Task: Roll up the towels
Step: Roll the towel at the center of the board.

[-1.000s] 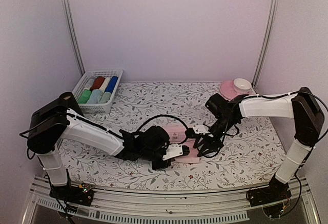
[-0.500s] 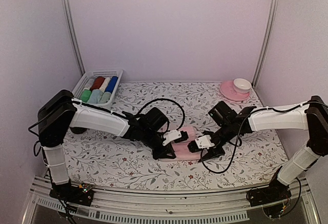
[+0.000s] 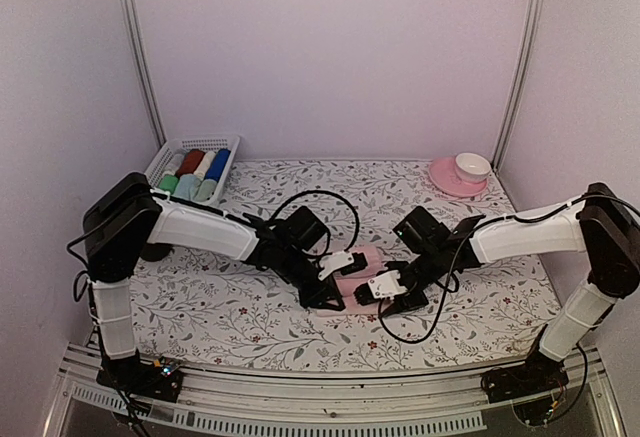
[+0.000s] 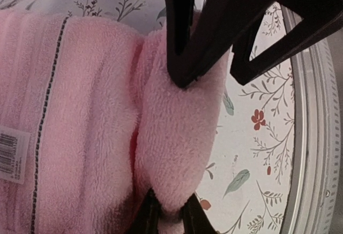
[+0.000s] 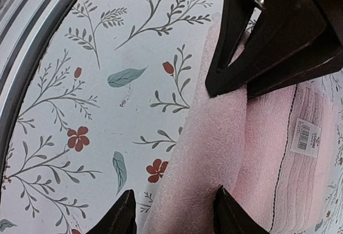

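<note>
The pale pink towel (image 3: 358, 269) lies on the flowered table at front centre, its near edge turned over into a thick fold (image 4: 182, 137). My left gripper (image 3: 335, 292) is shut on one end of that fold, shown in the left wrist view (image 4: 169, 215). My right gripper (image 3: 378, 295) is open at the other end. In the right wrist view (image 5: 174, 215) its fingers straddle the fold (image 5: 214, 148), one on the table, one in the crease. A barcode label (image 5: 306, 136) shows on the towel. Pale green rolls (image 3: 185, 187) lie in the basket. I cannot tell whether one is the mint towel.
A white basket (image 3: 200, 141) with several rolled cloths stands at the back left. A pink saucer with a white cup (image 3: 460, 172) stands at the back right. The metal front rail (image 3: 330, 412) runs close to the towel. A black cable (image 3: 320, 202) loops over the table.
Both grippers have stayed in about the same place at the towel's near edge. The towel looks narrower, its near edge turned over into a fold.
</note>
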